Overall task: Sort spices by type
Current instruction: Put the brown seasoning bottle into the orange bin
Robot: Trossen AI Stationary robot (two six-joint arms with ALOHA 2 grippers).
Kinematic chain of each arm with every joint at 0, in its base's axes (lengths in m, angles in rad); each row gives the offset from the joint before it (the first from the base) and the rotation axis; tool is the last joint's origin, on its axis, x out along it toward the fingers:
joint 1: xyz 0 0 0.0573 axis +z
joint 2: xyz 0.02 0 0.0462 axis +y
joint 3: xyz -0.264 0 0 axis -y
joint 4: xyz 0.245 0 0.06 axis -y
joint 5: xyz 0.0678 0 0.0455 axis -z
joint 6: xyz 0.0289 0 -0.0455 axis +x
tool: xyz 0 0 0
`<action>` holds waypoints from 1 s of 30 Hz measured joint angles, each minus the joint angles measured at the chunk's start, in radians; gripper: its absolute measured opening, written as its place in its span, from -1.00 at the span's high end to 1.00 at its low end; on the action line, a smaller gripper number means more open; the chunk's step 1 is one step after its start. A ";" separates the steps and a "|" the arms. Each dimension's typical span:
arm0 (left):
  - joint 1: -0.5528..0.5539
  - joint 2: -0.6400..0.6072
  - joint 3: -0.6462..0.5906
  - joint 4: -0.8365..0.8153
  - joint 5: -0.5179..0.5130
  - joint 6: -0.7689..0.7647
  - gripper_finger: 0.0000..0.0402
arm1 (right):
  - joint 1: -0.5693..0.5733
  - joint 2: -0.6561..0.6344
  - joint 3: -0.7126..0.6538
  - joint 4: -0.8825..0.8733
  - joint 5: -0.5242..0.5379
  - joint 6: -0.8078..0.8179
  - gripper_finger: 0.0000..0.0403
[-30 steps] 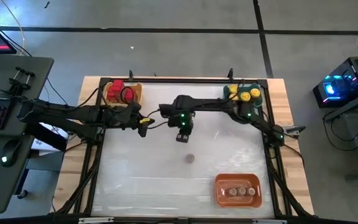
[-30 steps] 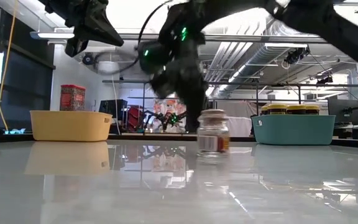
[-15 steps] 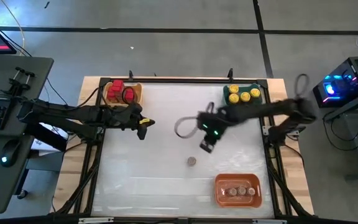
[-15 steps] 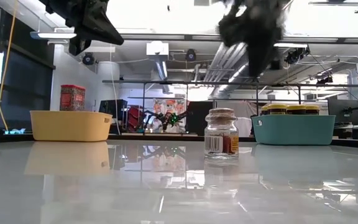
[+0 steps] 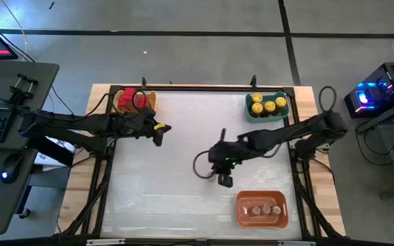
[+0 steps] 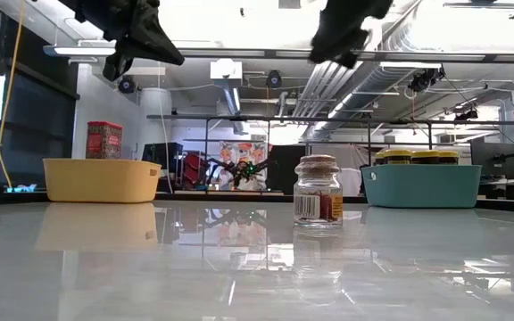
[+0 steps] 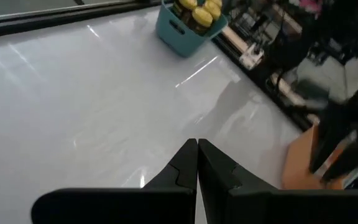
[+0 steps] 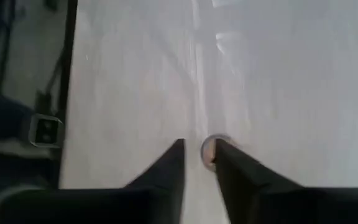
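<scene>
One small round jar with a grey-brown lid (image 6: pixel 318 191) stands upright on its base near the table's middle. My right gripper (image 5: pixel 222 180) hangs open above it and partly covers it in the high view. In the right wrist view the jar's lid (image 8: pixel 208 151) shows far below, between the fingertips (image 8: pixel 199 146). In the low view the right gripper (image 6: pixel 342 31) is well clear of the jar. My left gripper (image 5: pixel 159 130), shut (image 7: pixel 197 144), waits in the air at the table's far left, near the yellow tray.
A yellow tray (image 5: pixel 147 100) at the far left holds red boxes (image 5: pixel 128 99). A teal tray (image 5: pixel 265 113) at the far right holds yellow-lidded jars (image 5: pixel 266 104). An orange tray (image 5: pixel 261 220) at the near right holds grey-brown jars (image 5: pixel 260 210). The table has a glossy white top (image 5: pixel 163 178).
My right gripper has swung from the table's far middle toward the near right and now hangs over the grey-brown-lidded jar. In the low view it has risen from the jar's height to well above it.
</scene>
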 joint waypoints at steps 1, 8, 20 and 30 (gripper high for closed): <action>0.002 0.000 0.000 0.009 0.001 -0.015 1.00 | 0.000 0.026 0.020 -0.008 -0.004 -0.048 0.54; 0.004 0.009 0.000 0.010 0.002 -0.114 1.00 | -0.001 0.195 0.124 -0.085 -0.016 -0.309 -0.24; 0.004 0.139 0.000 0.015 0.012 -0.228 1.00 | -0.044 0.227 0.097 -0.112 -0.013 -0.371 -0.49; -0.021 0.197 0.000 0.273 0.042 -0.105 1.00 | -0.016 0.270 0.097 -0.102 -0.033 -0.348 -0.49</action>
